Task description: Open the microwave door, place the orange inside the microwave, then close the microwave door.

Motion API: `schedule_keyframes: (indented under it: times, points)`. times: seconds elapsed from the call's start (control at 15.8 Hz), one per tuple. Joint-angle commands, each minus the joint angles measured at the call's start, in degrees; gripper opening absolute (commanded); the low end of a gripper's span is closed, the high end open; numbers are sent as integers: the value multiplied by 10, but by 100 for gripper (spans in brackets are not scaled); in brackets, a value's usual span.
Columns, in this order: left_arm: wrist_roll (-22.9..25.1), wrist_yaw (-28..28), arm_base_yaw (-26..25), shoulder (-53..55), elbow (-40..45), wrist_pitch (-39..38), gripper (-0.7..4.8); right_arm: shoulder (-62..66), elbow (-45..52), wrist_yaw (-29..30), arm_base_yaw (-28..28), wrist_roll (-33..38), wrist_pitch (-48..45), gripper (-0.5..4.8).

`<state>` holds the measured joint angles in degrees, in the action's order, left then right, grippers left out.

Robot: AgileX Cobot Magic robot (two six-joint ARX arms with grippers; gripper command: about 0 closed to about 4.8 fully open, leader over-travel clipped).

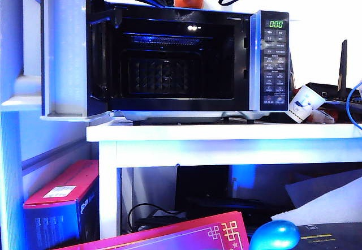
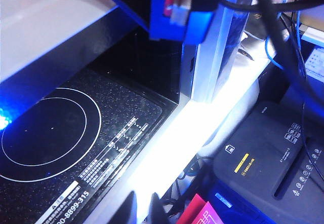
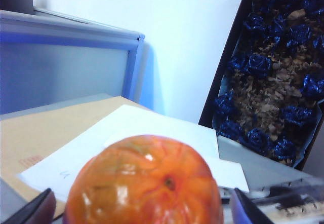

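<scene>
The boxy black microwave (image 1: 186,63) with its green digital display stood on a white surface (image 1: 226,132), its cavity dark and empty. The glossy door (image 1: 65,49) hung swung out to the left, showing only its pale inner face in the exterior view. The small round glossy orange fruit (image 3: 144,181) sat on top of the microwave, toward the far middle of the roof, beside a white sheet of paper (image 3: 152,133) and a tan cardboard box (image 3: 55,127).

The right gripper (image 3: 139,209) had its fingers spread wide, one dark tip on each side of the orange, and whether either tip touched it could not be told. The left gripper (image 2: 143,209) showed two dark fingertips with a narrow gap between them, holding nothing, hovering over the white table edge in front of the microwave.

The likeliest failure seemed to be a poor grip: the fruit's skin looked slick and round, so fingers closing off-centre could squirt it backward off the roof or down over the front edge. The paper beneath might be pinched along with it and dragged. The left arm, hovering above the doorway, could also block the path into the cavity, or knock the door partly shut.
</scene>
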<state>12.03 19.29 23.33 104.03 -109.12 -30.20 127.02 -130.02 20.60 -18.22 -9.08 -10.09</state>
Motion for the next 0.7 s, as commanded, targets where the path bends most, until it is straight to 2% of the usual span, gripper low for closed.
schedule_keyframes:
  times: [0.06, 0.7]
  points:
    - [-4, -10, -6, 2, 2, -6, 47, 2, -3, 1, -2, -2, -17, 479]
    - [-4, -10, -6, 2, 2, -6, 47, 23, -31, 5, -2, -47, -3, 479]
